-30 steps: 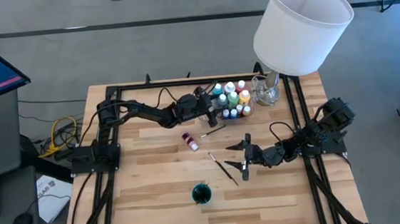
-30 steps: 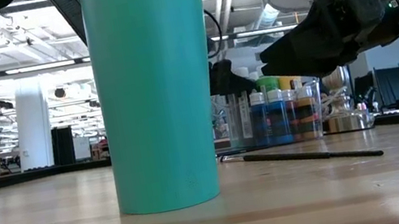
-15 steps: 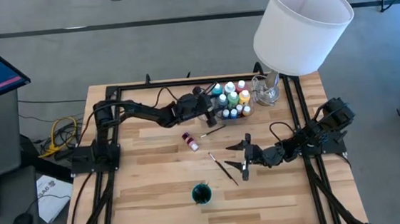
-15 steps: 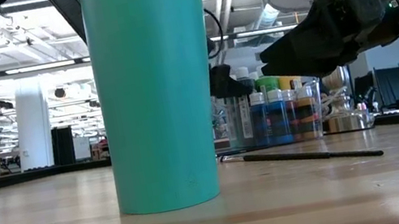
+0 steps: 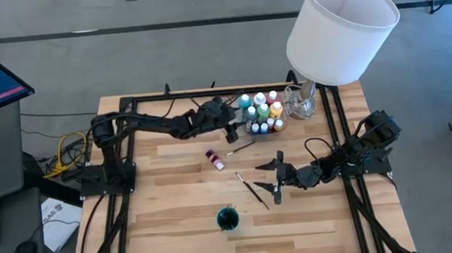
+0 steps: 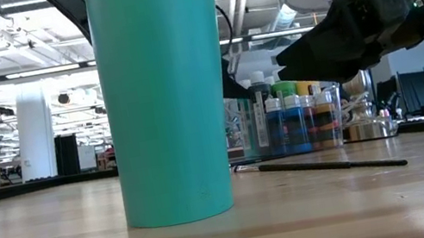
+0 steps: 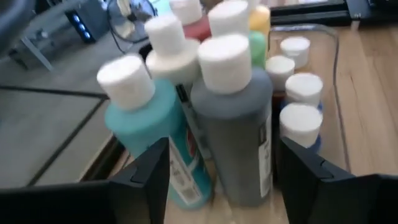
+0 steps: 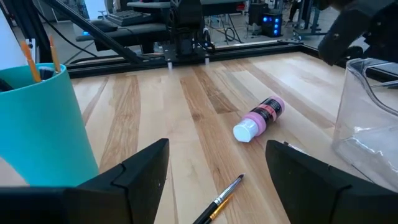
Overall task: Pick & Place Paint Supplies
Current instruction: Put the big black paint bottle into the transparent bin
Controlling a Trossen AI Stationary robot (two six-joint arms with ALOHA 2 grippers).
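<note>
Several white-capped paint bottles [image 5: 261,110] stand upright in a clear tray [image 5: 283,124] at the table's far side. My left gripper [image 5: 235,127] is open just left of the tray. In its wrist view a grey bottle [image 7: 235,134] and a teal one [image 7: 144,127] stand just beyond its fingers [image 7: 149,180]. A pink bottle [image 5: 214,158] lies on its side on the wood. Two thin brushes [image 5: 241,147] [image 5: 254,190] lie flat nearby. My right gripper [image 5: 276,175] hovers open over the table's middle right, with nothing between its fingers.
A teal cup [image 5: 227,218] holding sticks stands near the front edge and fills much of the low view [image 6: 164,92]. A lamp's base [image 5: 301,100] sits right of the tray, under a big white lampshade [image 5: 339,29]. Bare wood lies at the table's left.
My left gripper has drawn back from the tray toward the table's left edge and turned a little. The bottles have stayed standing in the tray.
</note>
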